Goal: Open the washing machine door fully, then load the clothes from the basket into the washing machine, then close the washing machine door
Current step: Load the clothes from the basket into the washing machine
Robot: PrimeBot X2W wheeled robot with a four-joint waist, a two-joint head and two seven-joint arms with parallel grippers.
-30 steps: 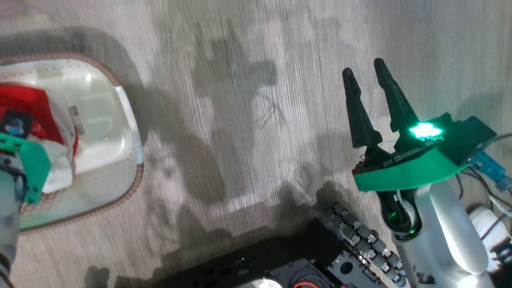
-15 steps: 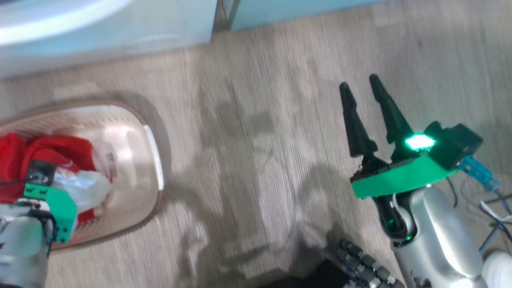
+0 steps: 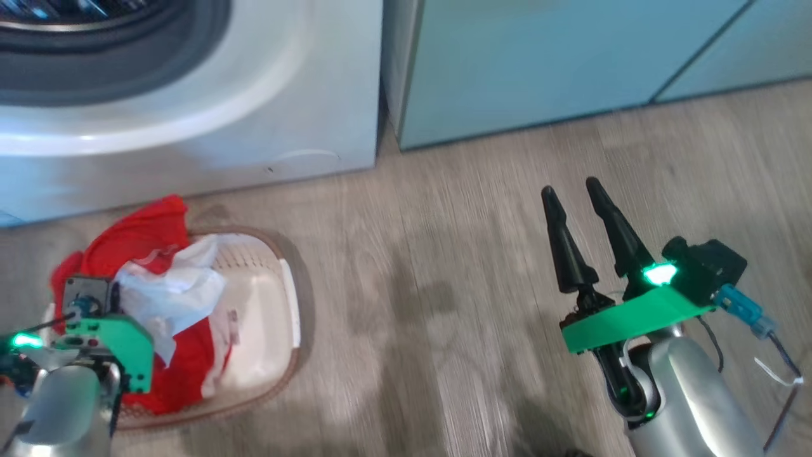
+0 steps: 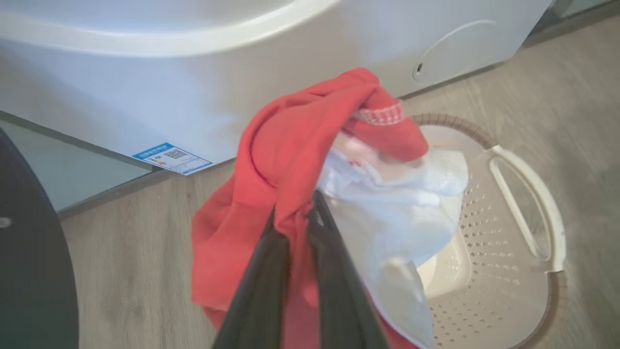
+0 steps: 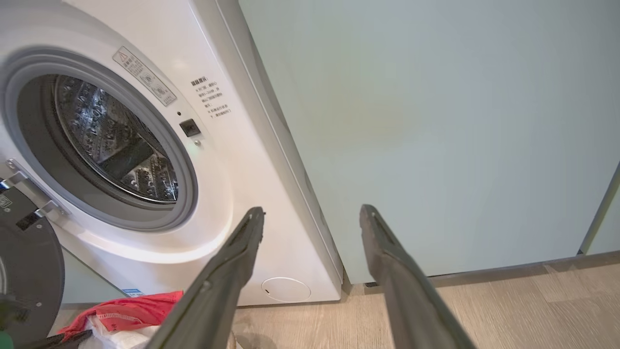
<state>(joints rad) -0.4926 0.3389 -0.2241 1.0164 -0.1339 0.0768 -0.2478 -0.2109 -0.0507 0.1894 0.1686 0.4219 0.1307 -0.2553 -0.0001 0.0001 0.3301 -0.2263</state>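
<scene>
The clothes (image 4: 271, 155): bunched red fabric, white folds, seemingly gingham-trimmed edge.

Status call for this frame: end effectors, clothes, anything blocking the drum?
Left end effector shut on the clothes, hanging over the basket. Right end effector open, empty. Washing machine door open, nothing across the drum.

Bright even indoor light, soft shadows on floor (image 3: 444, 304), slight motion blur, glare on washing machine (image 3: 266, 108)
</scene>
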